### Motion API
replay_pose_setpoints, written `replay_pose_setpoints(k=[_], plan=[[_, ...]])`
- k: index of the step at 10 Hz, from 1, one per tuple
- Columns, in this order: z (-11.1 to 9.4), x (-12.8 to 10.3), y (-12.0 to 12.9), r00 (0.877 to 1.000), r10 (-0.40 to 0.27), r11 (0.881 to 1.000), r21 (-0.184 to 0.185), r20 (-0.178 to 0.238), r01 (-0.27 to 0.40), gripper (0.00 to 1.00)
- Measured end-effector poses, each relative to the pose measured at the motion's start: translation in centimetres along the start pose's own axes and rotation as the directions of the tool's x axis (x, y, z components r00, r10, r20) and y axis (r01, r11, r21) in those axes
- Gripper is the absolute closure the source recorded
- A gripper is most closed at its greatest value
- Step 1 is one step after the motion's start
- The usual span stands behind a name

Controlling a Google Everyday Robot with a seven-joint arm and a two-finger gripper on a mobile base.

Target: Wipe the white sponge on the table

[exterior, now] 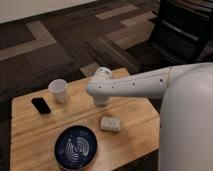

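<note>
Currently, camera view: gripper (101,101) sits mid-table under the white arm's wrist; can't tell whether it's spread or pinched. White sponge (110,123) lies flat on the table (30,131), just beside the gripper on the near side, slightly toward the arm's base, apart from it. Long axis roughly parallel to the near edge. Dark bowl (75,146), paper cup (59,90) and black phone (40,105) crowd the far side from the base; bare wood lies toward it.

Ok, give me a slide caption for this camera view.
Gripper poised above the wooden table, behind the white sponge, near a cup, phone and dark bowl.
</note>
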Motion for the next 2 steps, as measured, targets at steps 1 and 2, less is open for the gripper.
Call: replay_pose_setpoints(k=[1, 2], plan=[[-0.01, -0.04, 0.00, 1.000, -0.001, 1.000, 0.000, 0.000, 0.001, 0.20], [-0.01, 0.02, -0.01, 1.000, 0.000, 1.000, 0.000, 0.000, 0.000, 0.20]])
